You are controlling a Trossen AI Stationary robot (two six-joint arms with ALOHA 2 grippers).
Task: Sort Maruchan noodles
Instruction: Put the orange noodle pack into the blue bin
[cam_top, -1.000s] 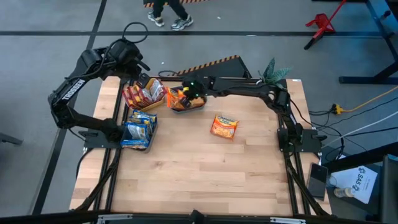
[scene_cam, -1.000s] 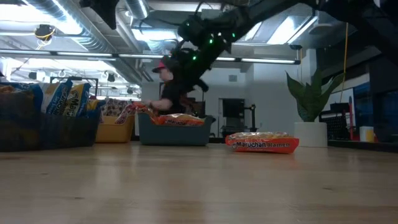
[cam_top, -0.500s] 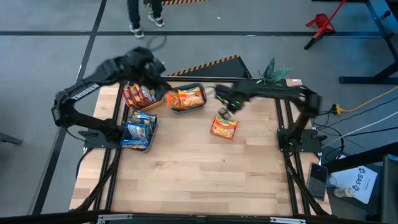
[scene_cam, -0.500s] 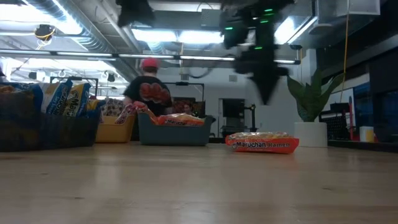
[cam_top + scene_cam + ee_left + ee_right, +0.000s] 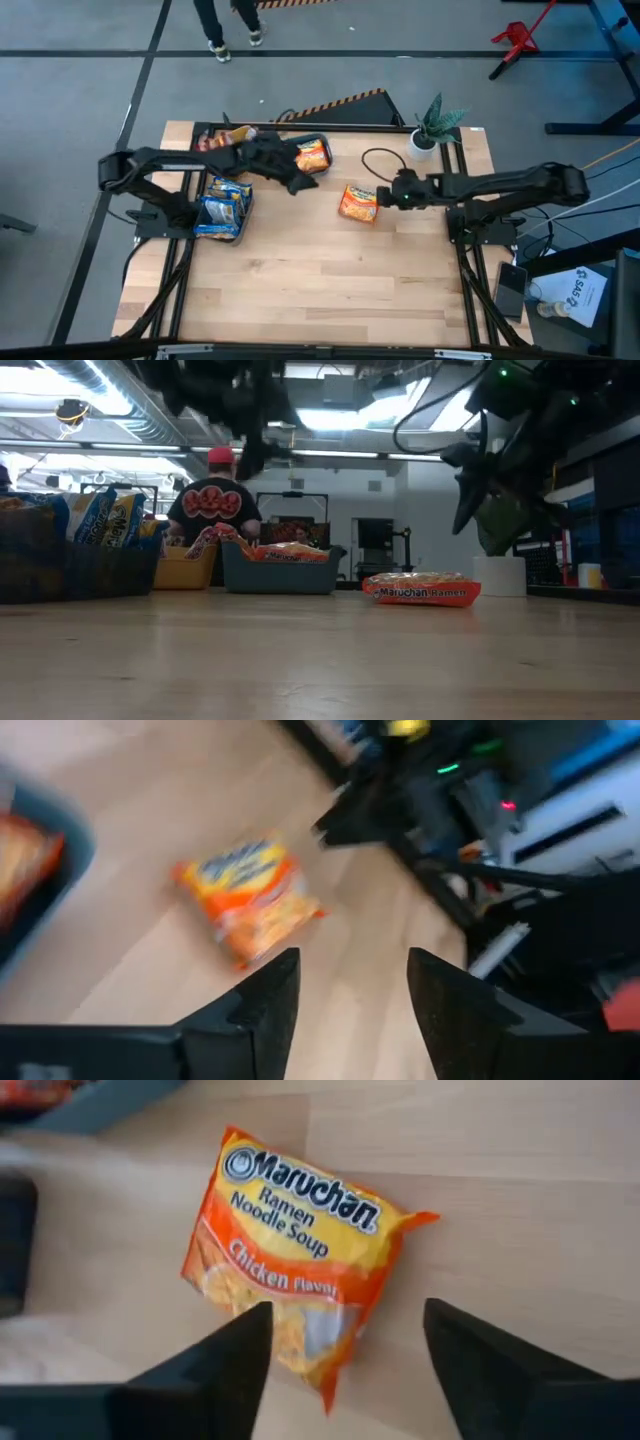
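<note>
On the wooden table (image 5: 320, 270), just right of its middle, one orange Maruchan packet (image 5: 359, 203) lies flat by itself, label up, reading Ramen Noodle Soup, Chicken Flavor in the right wrist view (image 5: 292, 1260). The right gripper (image 5: 385, 194) hangs just beside this packet on its right, with the right arm stretched across from the table's right edge; in its wrist view the two dark fingers (image 5: 220, 1365) stand well apart with the packet showing between them, and nothing is clamped. The left gripper (image 5: 300, 182) is above the table between the bins and the lone packet, its arm reaching in from the left; its wrist view shows both fingers (image 5: 262, 1005) spread with bare wood between them, holding nothing, and the orange packet (image 5: 250, 898) lying farther off. At the back left of the table a teal bin (image 5: 310, 158) holds orange packets, a yellow bin (image 5: 213, 141) beside it holds red ones, and a dark bin (image 5: 222, 208) near the left edge holds blue-silver packets. A small potted plant (image 5: 432, 125) stands at the back right corner. From the low view, a person (image 5: 212, 500) in a red cap and dark printed shirt stands in the room behind the table.
</note>
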